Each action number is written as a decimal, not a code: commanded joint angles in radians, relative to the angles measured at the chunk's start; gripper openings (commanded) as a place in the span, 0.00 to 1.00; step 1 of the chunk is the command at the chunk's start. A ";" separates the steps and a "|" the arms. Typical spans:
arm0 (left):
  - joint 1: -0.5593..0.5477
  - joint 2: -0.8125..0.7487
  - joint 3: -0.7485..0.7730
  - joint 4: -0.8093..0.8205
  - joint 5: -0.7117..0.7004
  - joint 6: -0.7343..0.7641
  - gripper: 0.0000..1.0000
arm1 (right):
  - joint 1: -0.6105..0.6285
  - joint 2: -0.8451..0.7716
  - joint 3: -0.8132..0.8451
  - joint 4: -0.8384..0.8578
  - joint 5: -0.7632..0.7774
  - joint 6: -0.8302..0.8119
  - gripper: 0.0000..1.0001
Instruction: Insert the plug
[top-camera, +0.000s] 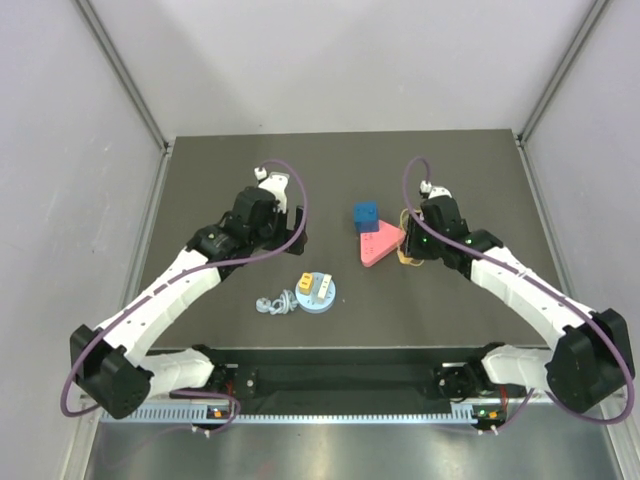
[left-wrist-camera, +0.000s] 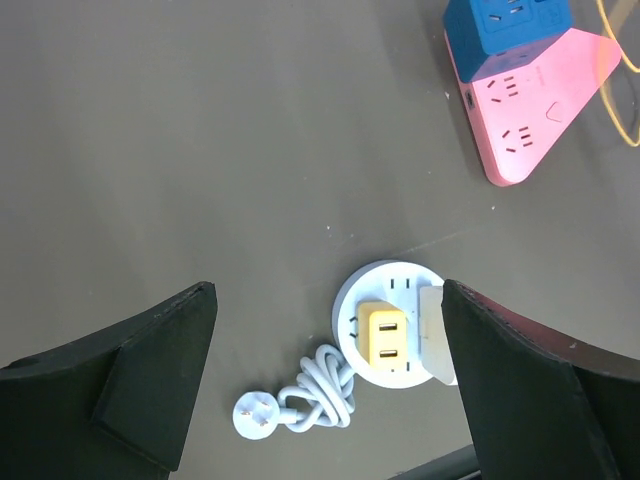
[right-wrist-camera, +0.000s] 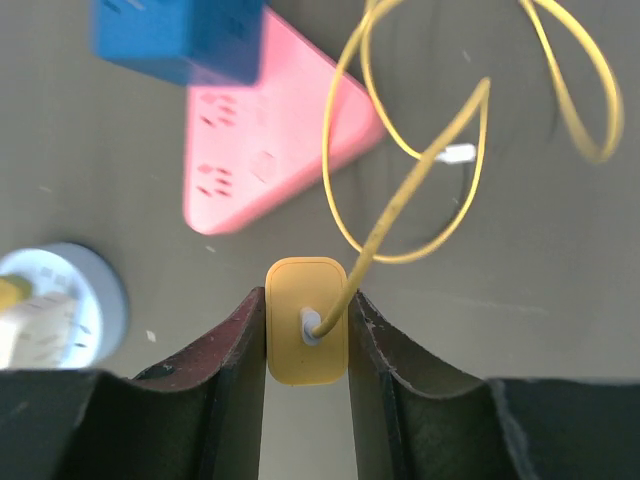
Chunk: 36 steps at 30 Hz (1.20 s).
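My right gripper (right-wrist-camera: 306, 325) is shut on a yellow plug (right-wrist-camera: 306, 322) with a yellow cable (right-wrist-camera: 420, 180) looping off it, held above the table. It hangs just right of the pink triangular power strip (top-camera: 378, 244), which also shows in the right wrist view (right-wrist-camera: 270, 140). A blue cube socket (top-camera: 366, 216) sits on the strip's far end. My left gripper (left-wrist-camera: 330, 330) is open and empty, high above the white round socket hub (left-wrist-camera: 390, 325). The hub carries a yellow adapter (left-wrist-camera: 384, 334) and shows in the top view (top-camera: 316, 291).
A white coiled cord (left-wrist-camera: 318, 392) with a round white plug (left-wrist-camera: 254, 414) lies left of the hub. The grey walls and metal frame posts bound the dark table (top-camera: 220, 170). The table's front edge runs just below the hub.
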<state>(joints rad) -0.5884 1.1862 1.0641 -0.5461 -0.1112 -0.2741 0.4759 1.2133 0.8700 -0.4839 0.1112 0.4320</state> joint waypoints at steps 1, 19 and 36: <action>0.004 -0.042 -0.013 0.034 -0.025 0.026 0.98 | 0.046 -0.058 0.001 0.174 0.033 0.059 0.00; 0.004 -0.100 -0.056 0.046 -0.062 0.038 0.98 | 0.245 0.330 0.279 0.099 0.280 0.079 0.00; 0.002 -0.151 -0.081 0.051 -0.105 0.039 0.98 | 0.296 0.479 0.383 -0.058 0.413 0.073 0.00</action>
<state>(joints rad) -0.5884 1.0599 0.9939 -0.5339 -0.1951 -0.2443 0.7547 1.6920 1.2240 -0.5392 0.4717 0.5068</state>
